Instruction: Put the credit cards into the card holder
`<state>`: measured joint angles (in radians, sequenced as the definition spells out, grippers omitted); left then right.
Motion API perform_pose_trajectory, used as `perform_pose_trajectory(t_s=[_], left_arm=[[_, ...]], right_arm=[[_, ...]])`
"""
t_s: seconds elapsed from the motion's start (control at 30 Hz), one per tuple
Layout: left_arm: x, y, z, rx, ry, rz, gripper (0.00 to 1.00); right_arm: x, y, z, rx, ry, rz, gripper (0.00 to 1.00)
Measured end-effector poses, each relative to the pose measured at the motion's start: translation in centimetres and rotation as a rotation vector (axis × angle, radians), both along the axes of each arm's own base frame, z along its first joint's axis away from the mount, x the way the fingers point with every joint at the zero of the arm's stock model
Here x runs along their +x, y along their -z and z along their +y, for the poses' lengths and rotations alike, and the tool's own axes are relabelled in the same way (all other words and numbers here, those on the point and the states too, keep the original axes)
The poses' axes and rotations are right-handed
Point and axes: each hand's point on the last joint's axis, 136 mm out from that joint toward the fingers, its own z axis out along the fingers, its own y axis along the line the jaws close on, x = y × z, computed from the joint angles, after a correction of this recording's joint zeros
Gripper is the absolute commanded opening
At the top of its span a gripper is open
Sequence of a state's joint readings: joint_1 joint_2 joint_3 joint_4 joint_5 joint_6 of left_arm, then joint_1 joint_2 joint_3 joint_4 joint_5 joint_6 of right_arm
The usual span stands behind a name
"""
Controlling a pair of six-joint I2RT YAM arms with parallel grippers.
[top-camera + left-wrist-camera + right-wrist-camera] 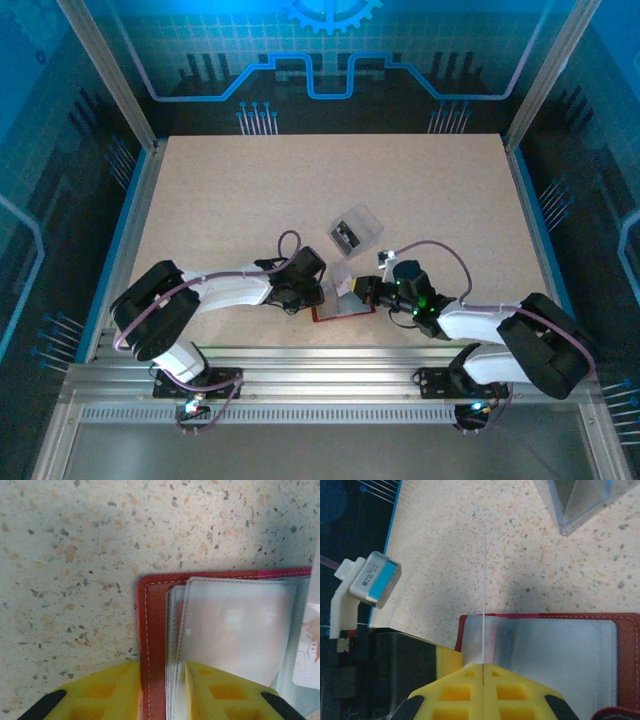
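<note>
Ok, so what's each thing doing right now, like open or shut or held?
Red card wallet: open, lying flat on the table.
Card: held edge-on at the wallet's edge.
Right gripper: shut on the card.
Left gripper: fingers either side of the wallet's red edge; grip unclear.
Clear plastic box: on the table apart from the wallet, something dark inside.

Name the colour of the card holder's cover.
The card holder is red with pale stitching; left wrist view.
</note>
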<state>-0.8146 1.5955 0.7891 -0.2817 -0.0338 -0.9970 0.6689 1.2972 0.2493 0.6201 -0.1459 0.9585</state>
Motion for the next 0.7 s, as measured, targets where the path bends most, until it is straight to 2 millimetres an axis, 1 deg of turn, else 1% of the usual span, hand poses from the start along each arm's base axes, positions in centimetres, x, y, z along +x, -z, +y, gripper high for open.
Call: perform_pose_trajectory(t_s=[0.27, 0.7], left_arm=[[0.0, 0.0, 0.0, 0.0, 0.0, 0.0, 0.3], [0.0, 0.01, 0.0, 0.0, 0.0, 0.0, 0.3]], right_arm=[[-0.41, 0.83, 0.05, -0.013, -0.001, 0.024, 0.0], [-1.02, 0.77, 0.14, -0.008, 0.001, 0.045, 0.0]])
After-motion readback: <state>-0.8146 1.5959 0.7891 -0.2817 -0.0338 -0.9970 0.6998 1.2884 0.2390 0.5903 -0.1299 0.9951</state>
